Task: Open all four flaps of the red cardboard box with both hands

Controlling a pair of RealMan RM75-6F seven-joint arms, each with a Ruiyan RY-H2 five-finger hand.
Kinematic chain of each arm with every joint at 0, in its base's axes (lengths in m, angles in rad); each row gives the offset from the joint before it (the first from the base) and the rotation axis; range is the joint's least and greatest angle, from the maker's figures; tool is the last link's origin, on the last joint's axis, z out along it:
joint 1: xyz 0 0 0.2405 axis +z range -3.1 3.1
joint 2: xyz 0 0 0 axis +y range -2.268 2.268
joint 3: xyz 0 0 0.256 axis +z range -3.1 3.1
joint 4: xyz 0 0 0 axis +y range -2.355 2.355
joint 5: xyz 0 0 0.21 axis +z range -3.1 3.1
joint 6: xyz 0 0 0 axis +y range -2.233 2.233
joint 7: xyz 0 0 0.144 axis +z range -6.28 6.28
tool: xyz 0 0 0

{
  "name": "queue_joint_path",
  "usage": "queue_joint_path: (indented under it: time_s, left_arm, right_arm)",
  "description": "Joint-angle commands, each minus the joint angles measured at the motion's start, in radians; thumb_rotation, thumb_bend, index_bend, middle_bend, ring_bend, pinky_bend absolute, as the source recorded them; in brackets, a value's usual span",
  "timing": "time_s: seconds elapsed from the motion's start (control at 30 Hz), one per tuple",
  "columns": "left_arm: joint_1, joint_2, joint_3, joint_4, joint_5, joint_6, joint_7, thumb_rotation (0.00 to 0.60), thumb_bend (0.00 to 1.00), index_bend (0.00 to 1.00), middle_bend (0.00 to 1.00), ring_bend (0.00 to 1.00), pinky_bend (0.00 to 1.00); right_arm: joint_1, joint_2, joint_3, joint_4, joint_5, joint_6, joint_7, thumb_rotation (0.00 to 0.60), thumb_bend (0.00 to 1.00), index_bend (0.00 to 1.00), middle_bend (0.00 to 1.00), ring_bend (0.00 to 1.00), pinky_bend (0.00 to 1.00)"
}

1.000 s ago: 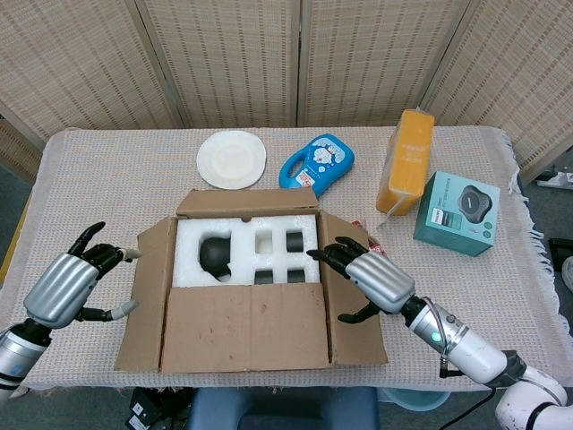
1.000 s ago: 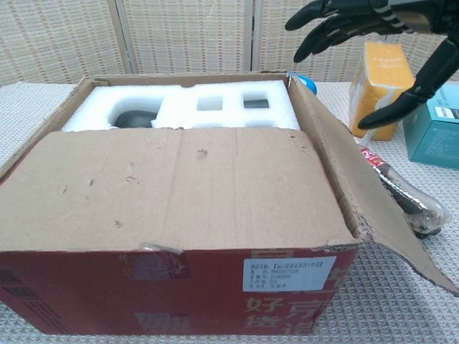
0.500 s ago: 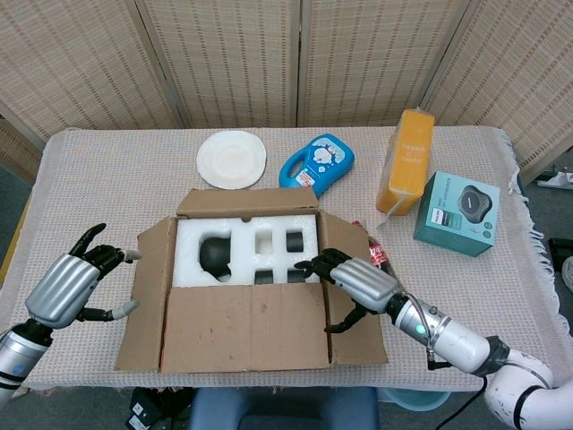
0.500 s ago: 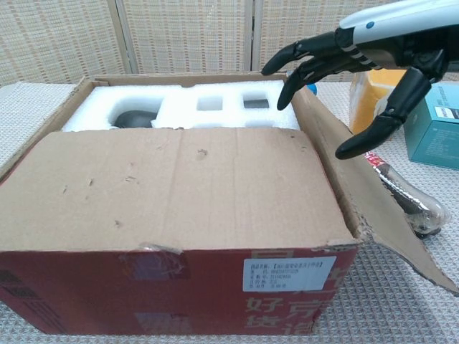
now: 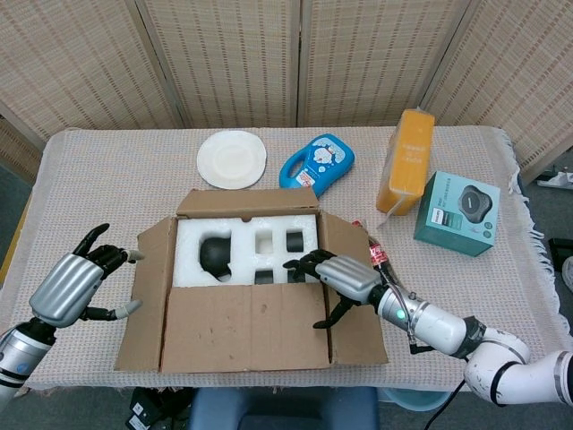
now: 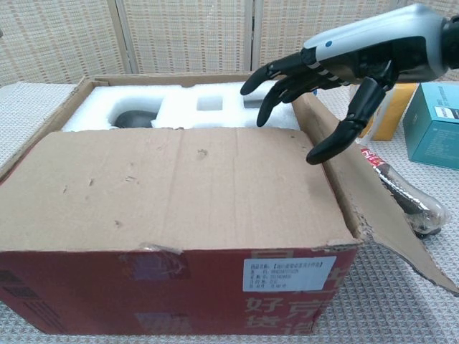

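Note:
The red cardboard box (image 5: 251, 331) (image 6: 172, 287) stands at the table's front middle. White foam (image 5: 246, 246) (image 6: 186, 107) with dark items fills it. The near flap (image 5: 246, 322) (image 6: 172, 186) still lies over the front of the box. The left flap (image 5: 148, 287), the right flap (image 5: 354, 305) (image 6: 358, 193) and the far flap (image 5: 246, 202) stand folded out. My right hand (image 5: 336, 278) (image 6: 337, 64) hovers with spread fingers above the box's right edge, over the foam, holding nothing. My left hand (image 5: 76, 282) stays left of the box, fingers apart, empty.
A white plate (image 5: 232, 159) and a blue pouch (image 5: 316, 163) lie behind the box, an orange carton (image 5: 407, 161) (image 6: 391, 107) and a teal box (image 5: 457, 213) (image 6: 430, 115) behind and right of it. A plastic bottle (image 6: 401, 193) lies under the right flap.
My right hand has moved left and inward, from over the right flap to above the foam at the box's right edge. The left hand has barely moved.

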Motion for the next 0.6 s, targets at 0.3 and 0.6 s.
queue_joint_path:
  time_s: [0.3, 0.6]
  left_arm:
    - [0.001, 0.004, -0.002, -0.003, -0.003, 0.002, 0.000, 0.069, 0.23, 0.31, 0.39, 0.34, 0.00]
    - [-0.007, 0.008, -0.008, -0.019, 0.005, 0.003, 0.008, 0.068, 0.23, 0.32, 0.39, 0.34, 0.00]
  right_arm:
    - [0.017, 0.009, 0.009, -0.027, -0.020, -0.036, 0.058, 0.516, 0.11, 0.08, 0.25, 0.08, 0.00]
    - [-0.050, 0.106, 0.021, -0.093, -0.209, 0.013, 0.476, 0.514, 0.11, 0.08, 0.27, 0.11, 0.00]
